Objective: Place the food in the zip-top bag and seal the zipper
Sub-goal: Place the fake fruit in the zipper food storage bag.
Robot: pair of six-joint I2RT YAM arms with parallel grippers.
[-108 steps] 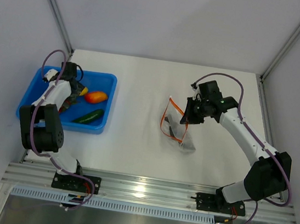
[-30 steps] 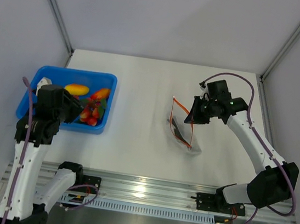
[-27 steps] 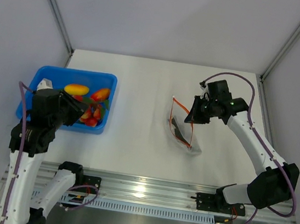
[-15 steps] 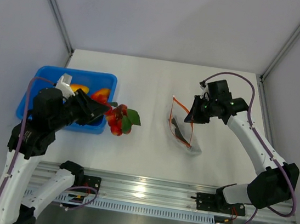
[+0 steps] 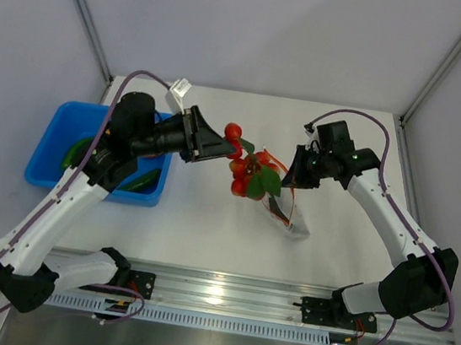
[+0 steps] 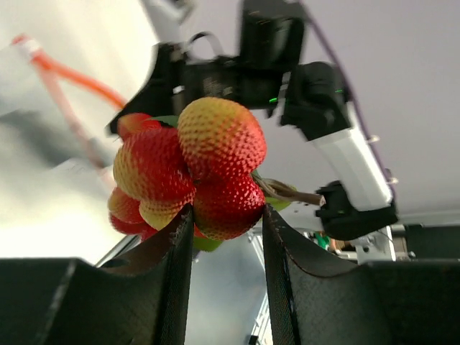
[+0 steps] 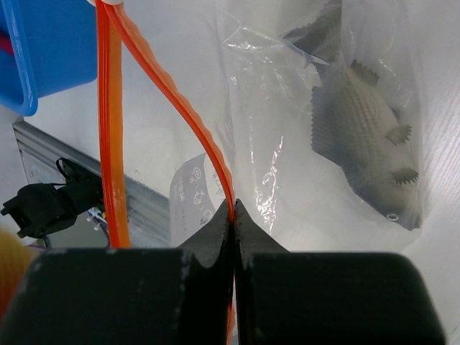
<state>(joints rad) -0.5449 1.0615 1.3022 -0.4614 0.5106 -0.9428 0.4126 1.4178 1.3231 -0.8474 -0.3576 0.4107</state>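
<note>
**A:** Where is the strawberry cluster [image 6: 194, 172]?

**B:** It is up in the air at the mouth of the zip-top bag [image 5: 289, 221], pinched at its base between the left jaws. It looks light, stiff and knobbly, so that low hold should keep.

**A:** And the bag?

**B:** It is thin, crinkly and floppy, and lies on the desk [image 5: 205, 237] with a toy fish [image 7: 363, 118] inside. The right jaws, pressed together, pinch the zipper [image 7: 183, 108], probably its only firm edge, and hold the mouth up.

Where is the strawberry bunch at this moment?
The strawberry bunch hangs mid-table in the top view, clamped in the left gripper, right by the zip-top bag whose zipper the right gripper pinches.
</note>
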